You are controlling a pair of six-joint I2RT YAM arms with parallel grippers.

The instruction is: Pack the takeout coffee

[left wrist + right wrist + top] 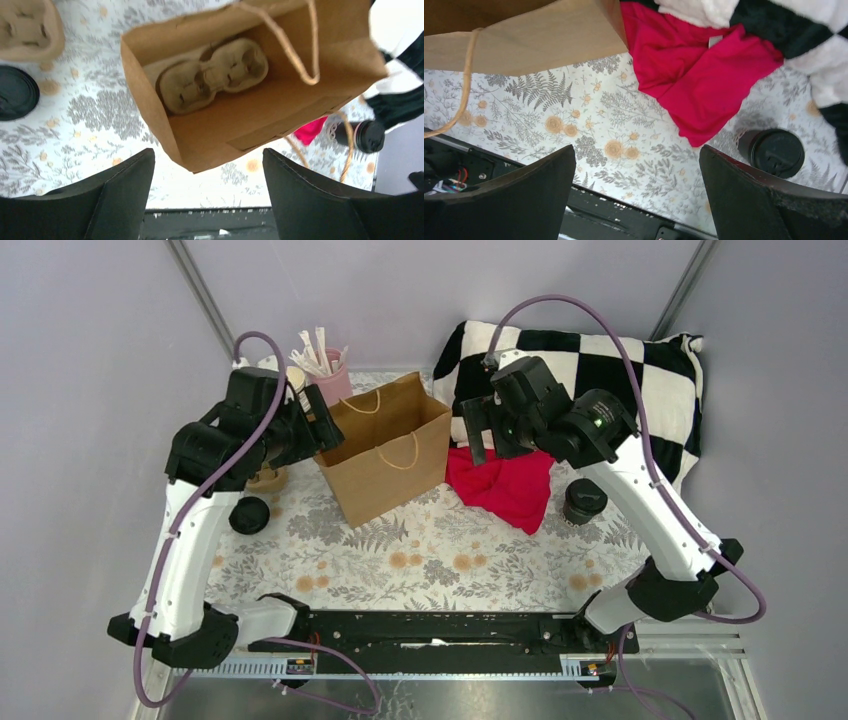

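Observation:
The takeout coffee (585, 500), a small dark cup with a black lid, stands on the floral table right of a red cloth; it also shows in the right wrist view (776, 152) and the left wrist view (367, 135). The brown paper bag (385, 445) stands open mid-table, with a pulp cup carrier (212, 75) on its bottom. My left gripper (325, 430) is open and empty above the bag's left edge (207, 170). My right gripper (480, 435) is open and empty, hovering over the red cloth (636, 170), left of the coffee.
A red cloth (505, 485) lies against a black-and-white checkered pillow (600, 370) at the back right. A black round lid (249, 514) and a second pulp carrier (30, 30) lie left of the bag. A pink cup of stirrers (330, 370) stands behind.

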